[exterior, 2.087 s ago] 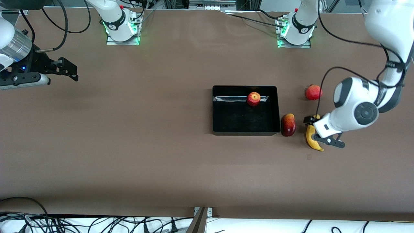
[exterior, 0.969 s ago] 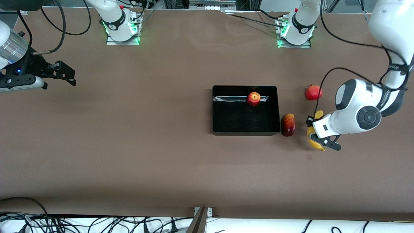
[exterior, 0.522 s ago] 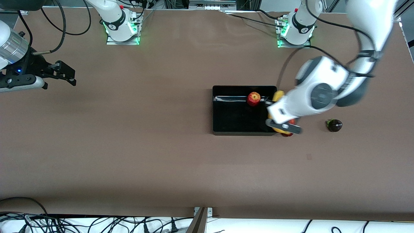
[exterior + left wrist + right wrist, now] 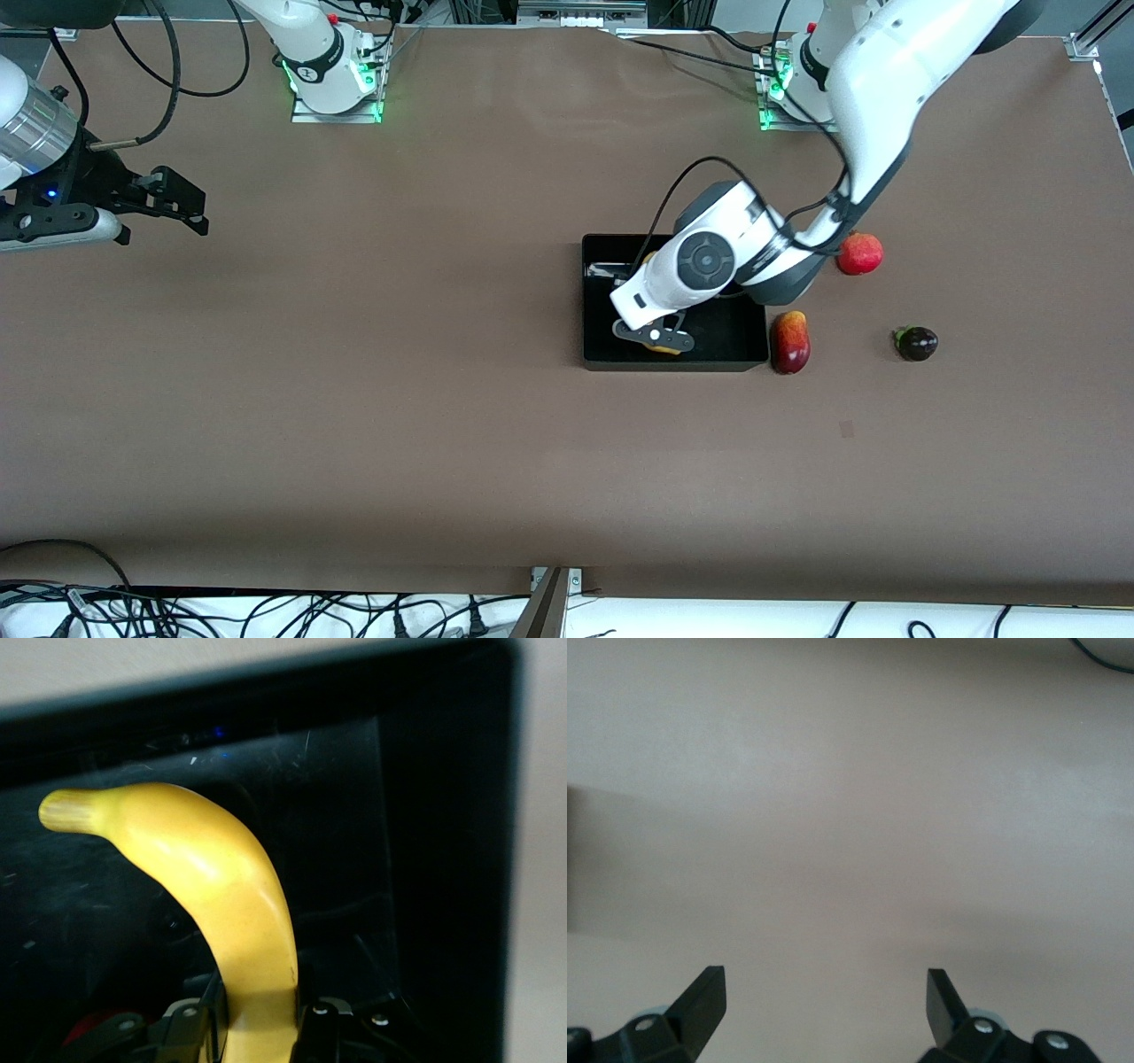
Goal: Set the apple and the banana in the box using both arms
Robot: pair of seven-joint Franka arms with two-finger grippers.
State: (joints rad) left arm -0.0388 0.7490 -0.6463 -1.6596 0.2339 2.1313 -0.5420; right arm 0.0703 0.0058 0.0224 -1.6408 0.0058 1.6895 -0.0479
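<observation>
Over the black box [image 4: 589, 301] the left gripper [image 4: 656, 340] is held with its jaws closed on the banana [image 4: 226, 895]. At the right arm's end of the bench [image 4: 354, 399] the right gripper [image 4: 190, 206] waits with its jaws spread wide and empty. The apple is hidden under the left arm. A mango [image 4: 790, 342] lies just beside the box, and a pomegranate [image 4: 859, 253] farther off.

light: bright, even | shadows: soft | glare: box [image 4: 592, 301] walls | wrist views: blurred
</observation>
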